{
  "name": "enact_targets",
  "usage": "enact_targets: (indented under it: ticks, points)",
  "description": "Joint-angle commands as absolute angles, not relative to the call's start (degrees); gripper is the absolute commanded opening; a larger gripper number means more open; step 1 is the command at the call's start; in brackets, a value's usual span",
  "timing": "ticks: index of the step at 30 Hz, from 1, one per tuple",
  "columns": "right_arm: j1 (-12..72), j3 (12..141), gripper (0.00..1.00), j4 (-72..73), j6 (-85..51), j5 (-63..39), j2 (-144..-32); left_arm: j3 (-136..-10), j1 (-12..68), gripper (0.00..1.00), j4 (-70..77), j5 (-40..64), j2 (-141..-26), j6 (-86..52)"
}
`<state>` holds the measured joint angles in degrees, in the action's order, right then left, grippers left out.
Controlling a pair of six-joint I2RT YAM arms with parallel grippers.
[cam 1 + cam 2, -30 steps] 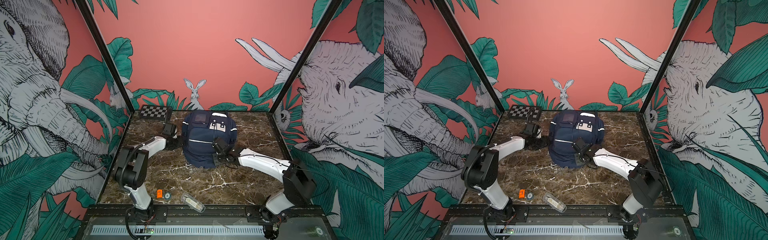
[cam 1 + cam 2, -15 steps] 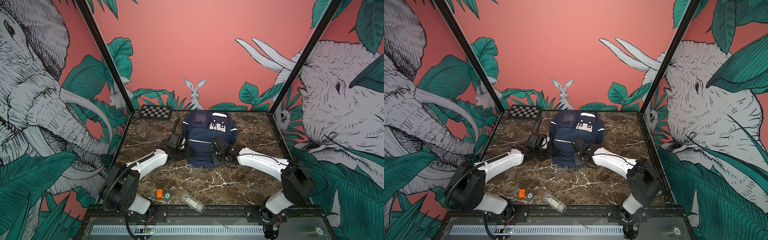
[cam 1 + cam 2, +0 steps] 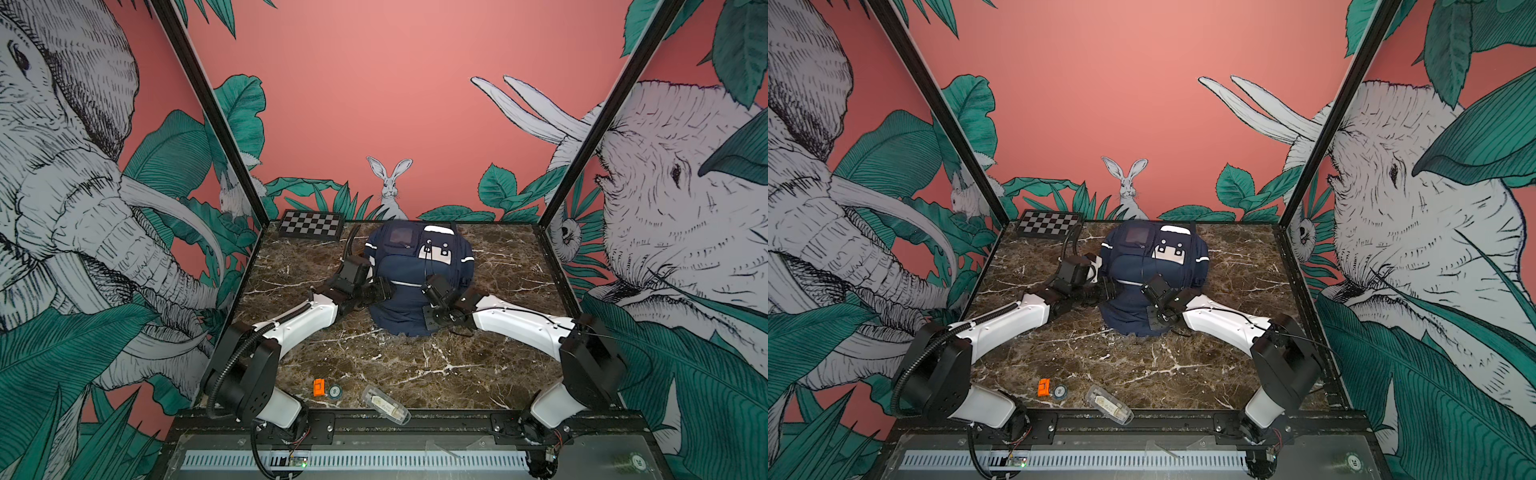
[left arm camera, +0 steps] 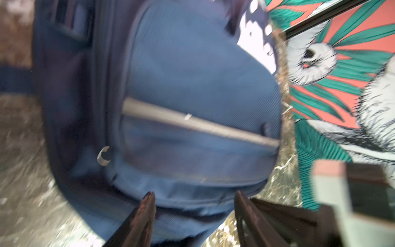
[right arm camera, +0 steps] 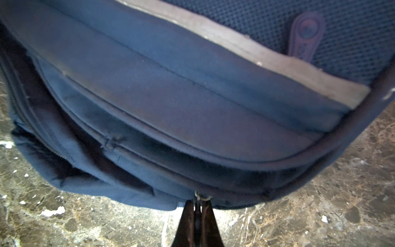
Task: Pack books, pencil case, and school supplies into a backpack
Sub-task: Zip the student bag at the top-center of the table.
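right gripper (image 5: 197,204) is clenched, its two dark fingers pressed together on a small zip pull (image 5: 200,197) with a metal ring at the near end of the backpack (image 5: 171,89). the pull sits on the seam that curves round the bag's near end, low down, close to the marble table (image 5: 299,213).

left gripper (image 4: 194,198) is released – its jaws stand apart at the backpack's left side, with the bulging blue cloth showing between them. this view is blurred, so whether the fingers (image 4: 147,205) press the cloth cannot be told. a silver strip (image 4: 192,124) crosses the front pocket beyond them.

in both top views the backpack (image 3: 409,266) (image 3: 1142,266) lies in the middle of the far half of the table (image 3: 415,365). its front faces up and its white patch (image 3: 436,251) with dark dots is toward the far end. the left arm comes in from the near left and the right arm from the near right – their wrists are on either side of the bag's near half.

a black-and-white chessboard (image 3: 311,224) lies in the far left corner, apart from the bag. well apart from the bag, along the near edge left of centre, lie an orange block (image 3: 318,387), a round disc (image 3: 335,391) just beside it, and a clear case (image 3: 384,405) lying at a slant.
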<state>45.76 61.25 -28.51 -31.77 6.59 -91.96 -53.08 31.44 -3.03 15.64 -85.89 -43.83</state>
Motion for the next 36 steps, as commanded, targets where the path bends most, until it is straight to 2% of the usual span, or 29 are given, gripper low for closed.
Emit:
enact_targets:
  ticks: [1,8,17,23,32,36]
  points:
    - [46.2,62.9,0.00,-26.9,-32.2,6.2,-93.1,-54.2,31.5,0.61,-2.3,16.9,-89.7,-46.2]
    - [46.2,63.6,0.00,-27.2,-32.0,6.5,-93.2,-51.6,31.6,0.60,6.8,19.6,-94.9,-53.6]
    - [46.3,64.0,0.00,-27.8,-31.6,6.7,-93.2,-47.7,31.7,0.60,6.5,17.6,-88.5,-56.2]
    - [46.2,64.7,0.00,-27.9,-31.3,6.5,-93.6,-46.0,31.7,0.61,0.1,14.4,-81.7,-54.2]
    - [46.2,65.4,0.00,-28.0,-31.3,6.6,-93.9,-48.3,31.6,0.61,7.2,17.2,-93.1,-56.6]
    - [46.2,65.9,0.00,-27.7,-31.6,6.2,-94.4,-47.9,31.6,0.61,9.0,15.2,-95.0,-56.5]
